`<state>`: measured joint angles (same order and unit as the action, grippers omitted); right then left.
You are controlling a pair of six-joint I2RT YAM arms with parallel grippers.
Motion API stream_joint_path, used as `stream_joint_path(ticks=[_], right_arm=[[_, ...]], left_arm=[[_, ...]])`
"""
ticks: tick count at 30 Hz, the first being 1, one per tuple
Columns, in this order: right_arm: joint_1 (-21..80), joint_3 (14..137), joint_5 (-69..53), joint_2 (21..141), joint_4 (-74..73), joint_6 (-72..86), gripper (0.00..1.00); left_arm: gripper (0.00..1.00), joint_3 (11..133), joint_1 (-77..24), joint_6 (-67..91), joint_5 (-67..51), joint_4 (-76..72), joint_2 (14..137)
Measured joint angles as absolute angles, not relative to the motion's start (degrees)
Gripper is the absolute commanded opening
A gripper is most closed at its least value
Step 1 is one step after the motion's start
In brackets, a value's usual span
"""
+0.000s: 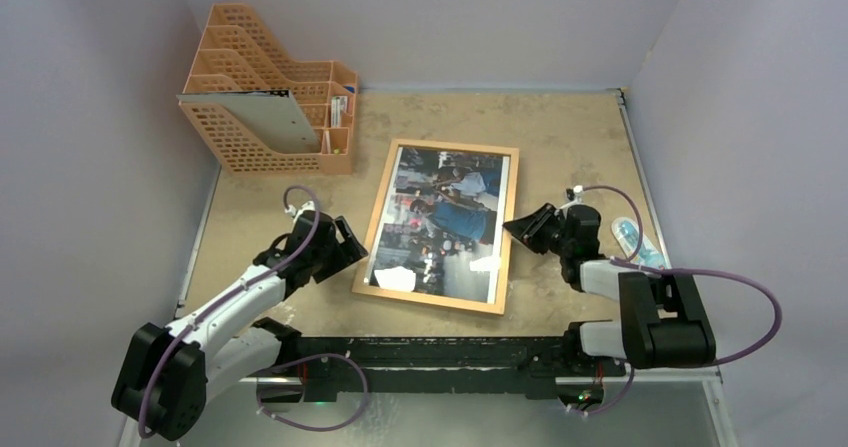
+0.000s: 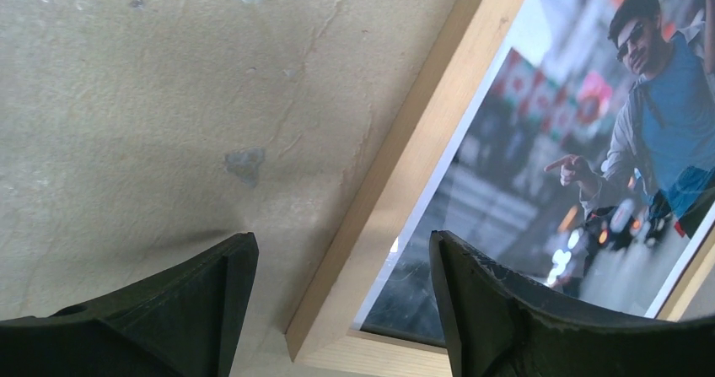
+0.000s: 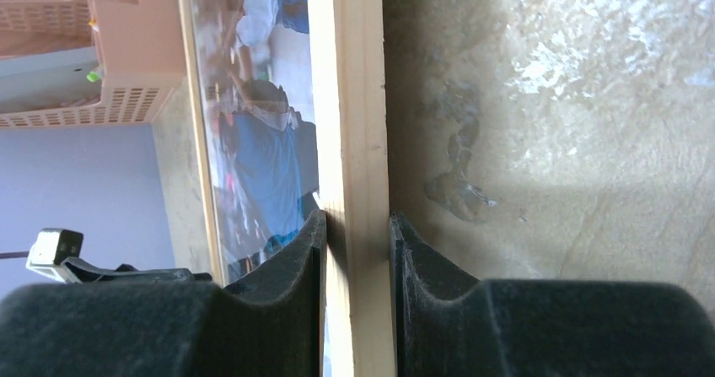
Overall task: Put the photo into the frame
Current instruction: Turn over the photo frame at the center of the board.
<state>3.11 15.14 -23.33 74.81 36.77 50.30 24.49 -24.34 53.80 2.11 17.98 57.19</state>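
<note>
Tan table [image 1: 560, 137] held an orange file rack [image 1: 262, 117] at upper left. At centre lay the light-wood frame [image 1: 381, 207], street photo [image 1: 450, 222] inside. The right gripper [image 3: 354, 225] pinched its right rail, and the left gripper [image 2: 341, 250] gaped wide by its lower-left corner.

Orange file rack [image 1: 232, 62] at back left, grey board [image 1: 268, 120] propped in it, bluish packet [image 1: 633, 239] at right
</note>
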Motion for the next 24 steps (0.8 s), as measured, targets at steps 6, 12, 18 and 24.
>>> stream_joint_path(ticks=[6, 12, 18, 24], right_arm=[[3.6, 15.0, -19.4, 75.4, 33.9, 49.5, 0.66], [3.7, 18.3, -9.7, 68.9, 25.8, 47.3, 0.87], [3.7, 24.9, -2.5, 68.2, 22.5, 44.2, 0.85], [3.7, 45.9, -2.5, 85.6, 23.0, 37.7, 0.82]], left_arm=[[0.77, 25.2, -24.3, 52.3, 4.4, 21.1, 56.6], [0.77, 28.4, -24.4, 50.2, 4.6, 26.2, 56.5], [0.76, 30.2, -25.2, 49.4, 3.8, 31.1, 53.0], [0.76, 32.3, -33.6, 48.2, 0.2, 32.8, 55.1]])
